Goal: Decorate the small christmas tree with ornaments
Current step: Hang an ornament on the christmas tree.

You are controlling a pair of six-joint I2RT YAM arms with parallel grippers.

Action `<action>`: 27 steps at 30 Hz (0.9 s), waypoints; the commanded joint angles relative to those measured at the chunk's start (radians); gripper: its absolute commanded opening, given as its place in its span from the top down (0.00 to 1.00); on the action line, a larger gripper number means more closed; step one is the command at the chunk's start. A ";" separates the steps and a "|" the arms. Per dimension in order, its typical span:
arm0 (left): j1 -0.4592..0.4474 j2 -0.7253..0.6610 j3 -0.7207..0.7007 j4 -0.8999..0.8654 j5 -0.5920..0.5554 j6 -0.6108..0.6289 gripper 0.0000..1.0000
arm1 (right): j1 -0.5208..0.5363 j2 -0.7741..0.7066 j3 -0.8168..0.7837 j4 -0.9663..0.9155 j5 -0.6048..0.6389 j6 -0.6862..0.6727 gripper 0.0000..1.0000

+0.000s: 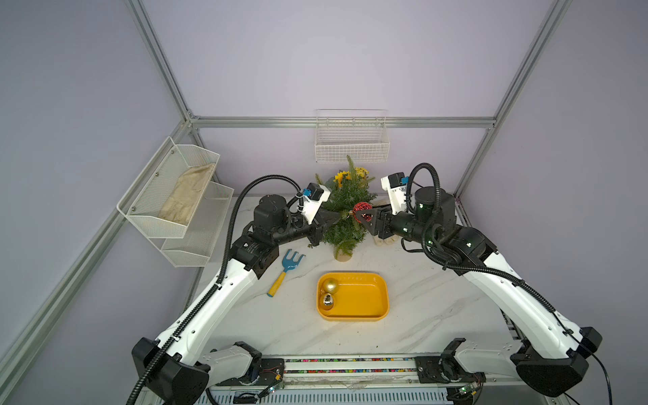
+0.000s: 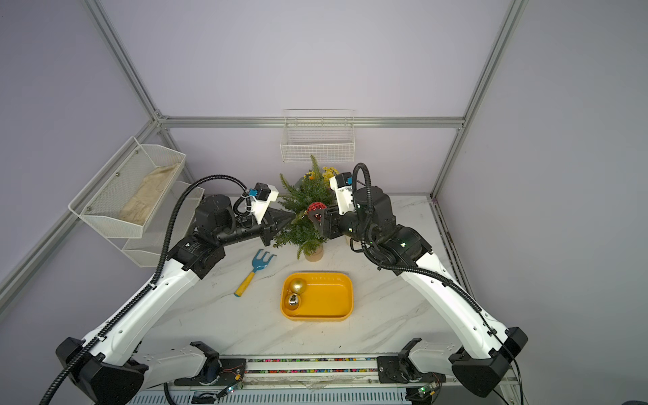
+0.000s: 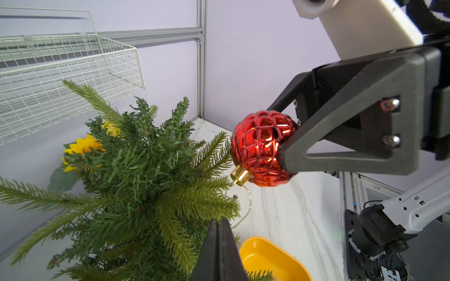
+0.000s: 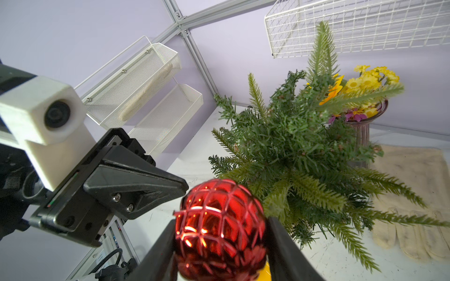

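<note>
Marble table [image 1: 420, 315]: red bauble [image 1: 362, 209] pinched in right claw [image 1: 365, 214], against tree [image 1: 345, 196] branches; left claw [image 1: 339, 216] pressed together, tip at tree just beside bauble.

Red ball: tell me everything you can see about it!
The red ornament is shiny, with a raised lattice pattern, a gold cap and a thin gold string. The right hand squeezes it from both sides in the air beside the small christmas tree, cap pointing at the branches. The string curves toward the shut left hand. I can't tell if it's pinched.
</note>
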 commanded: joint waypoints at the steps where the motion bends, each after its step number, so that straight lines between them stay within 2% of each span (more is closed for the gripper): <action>1: -0.005 -0.005 0.055 0.047 0.004 -0.012 1.00 | -0.004 0.005 0.017 0.011 -0.018 -0.015 0.67; 7: -0.004 -0.023 0.046 0.052 0.002 -0.015 0.94 | -0.004 -0.013 0.016 0.015 -0.080 -0.020 0.69; 20: -0.005 -0.081 0.020 0.033 -0.042 -0.021 0.90 | -0.004 -0.034 0.027 0.032 -0.136 -0.005 0.70; 27: -0.005 -0.088 0.012 0.032 -0.046 -0.026 0.85 | -0.004 -0.014 0.027 0.035 -0.078 0.006 0.71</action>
